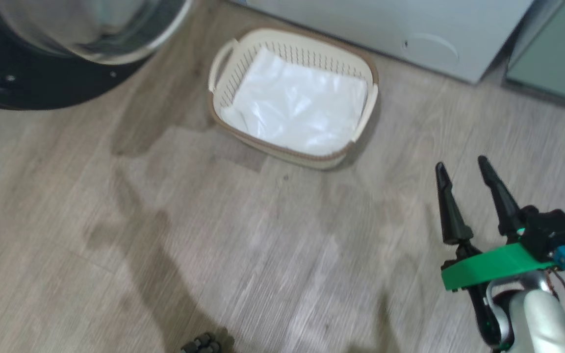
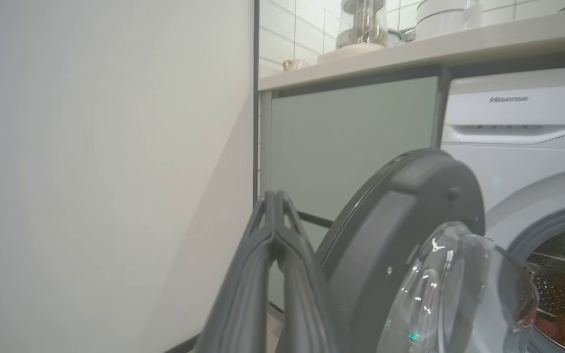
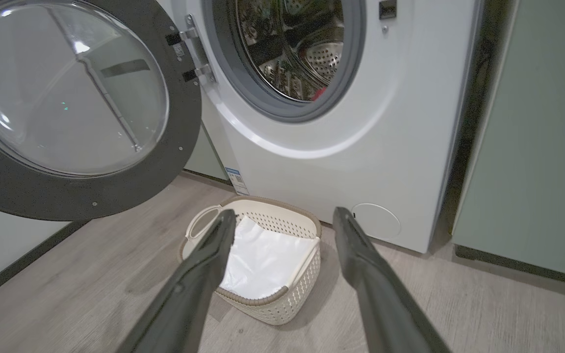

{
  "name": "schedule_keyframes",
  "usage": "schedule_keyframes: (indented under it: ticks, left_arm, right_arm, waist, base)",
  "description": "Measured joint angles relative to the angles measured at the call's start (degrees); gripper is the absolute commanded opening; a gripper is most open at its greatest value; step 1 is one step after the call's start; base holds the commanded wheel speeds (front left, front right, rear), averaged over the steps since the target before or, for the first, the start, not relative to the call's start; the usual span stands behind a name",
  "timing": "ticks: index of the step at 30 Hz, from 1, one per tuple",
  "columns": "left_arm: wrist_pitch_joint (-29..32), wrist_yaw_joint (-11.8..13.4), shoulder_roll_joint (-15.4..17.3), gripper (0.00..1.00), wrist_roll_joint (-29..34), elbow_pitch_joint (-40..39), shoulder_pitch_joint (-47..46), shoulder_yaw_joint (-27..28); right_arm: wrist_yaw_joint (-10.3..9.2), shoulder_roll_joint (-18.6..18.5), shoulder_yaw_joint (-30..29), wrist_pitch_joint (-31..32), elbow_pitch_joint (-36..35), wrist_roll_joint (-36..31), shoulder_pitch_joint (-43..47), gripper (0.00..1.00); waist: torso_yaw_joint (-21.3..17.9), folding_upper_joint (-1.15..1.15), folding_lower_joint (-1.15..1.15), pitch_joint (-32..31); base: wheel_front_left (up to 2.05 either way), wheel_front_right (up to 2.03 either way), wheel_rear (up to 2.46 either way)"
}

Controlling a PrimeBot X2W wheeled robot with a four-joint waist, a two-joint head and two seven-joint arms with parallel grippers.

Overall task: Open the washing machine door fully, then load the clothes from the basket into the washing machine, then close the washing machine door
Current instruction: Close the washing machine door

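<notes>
Two pincers entered. The right pincer (image 1: 461, 164) had long, dark, tapered fingers spread wide with nothing between them, and it hung over the grey wood-grain floor (image 1: 263, 255). The left pincer (image 2: 273, 196) had its fingers pressed flat together, gripping nothing.

The head view gave the basket (image 1: 292, 49) from above. It was a cream oval of perforated plastic with a brown rim, and a crinkled white sheet (image 1: 297, 103) lay inside.

The right wrist view added the washing machine (image 3: 361, 147), white and smooth, with its steel drum exposed. The washing machine door (image 3: 66, 98) was swung wide on its hinges, a glossy black ring around a bulging clear bowl.

The clothes (image 3: 318, 93) showed as a scrap of bright red low inside the drum, well apart from both pincers.

The left wrist view alone showed a tabletop (image 2: 410, 54) carrying a glass jar (image 2: 361, 24), above a pale green cabinet (image 2: 351, 142).

The basket stood against the machine's foot — ahead of the right fingertips and apart from them. The door's dark outer rim stood just beside the left pincer; contact could not be told.
</notes>
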Motion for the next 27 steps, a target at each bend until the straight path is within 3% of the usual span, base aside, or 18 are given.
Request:
schedule_keyframes:
  ticks: [4, 6, 9, 17, 23, 27]
  left_arm:
    - [0.2, -0.5, 8.6, 0.00, -3.7, 14.8, -8.6, -1.2]
    - [3.4, -0.5, 12.2, 0.00, -9.8, 25.6, -15.9, -1.3]
    - [6.5, -0.5, 16.0, 0.00, -10.6, 34.0, -21.2, -2.3]
    - [17.0, 2.9, 19.5, 0.00, -21.7, 53.4, -31.2, 7.0]
    - [24.3, 4.2, 20.8, 0.00, -28.2, 60.8, -35.9, 12.3]
    - [28.2, 4.0, 20.8, 0.00, -28.6, 62.4, -36.5, 11.9]
  right_arm:
    - [0.00, 0.0, -0.4, 0.4, -0.8, -0.5, -1.0, 1.00]
    - [0.00, -0.1, -0.4, 0.4, -1.1, -0.8, -1.9, 1.00]
    - [0.00, -0.1, 0.1, 0.4, -1.0, -0.9, -2.9, 1.00]
    - [0.00, -0.1, 0.8, 0.0, -0.2, -0.9, -3.3, 1.00]
    - [0.00, -0.1, 1.0, -0.3, 0.4, -0.9, -3.5, 1.00]
    - [0.00, -0.1, 1.2, -0.3, 0.4, -0.9, -3.5, 1.00]
  waist:
    - [-1.9, 0.00, 0.01, 3.5]
    - [-3.3, 0.00, 0.01, 5.4]
    - [-4.6, 0.00, 0.01, 6.5]
    - [-6.8, 0.00, 0.01, 6.9]
    - [-7.2, 0.00, 0.01, 6.5]
    - [-7.1, 0.00, 0.00, 6.4]
  base:
    - [0.00, 0.00, 0.00]
    - [0.00, 0.00, 0.00]
    - [0.00, 0.00, 0.00]
    - [0.00, 0.00, 0.00]
    - [0.00, 0.00, 0.00]
    - [0.00, 0.00, 0.00]
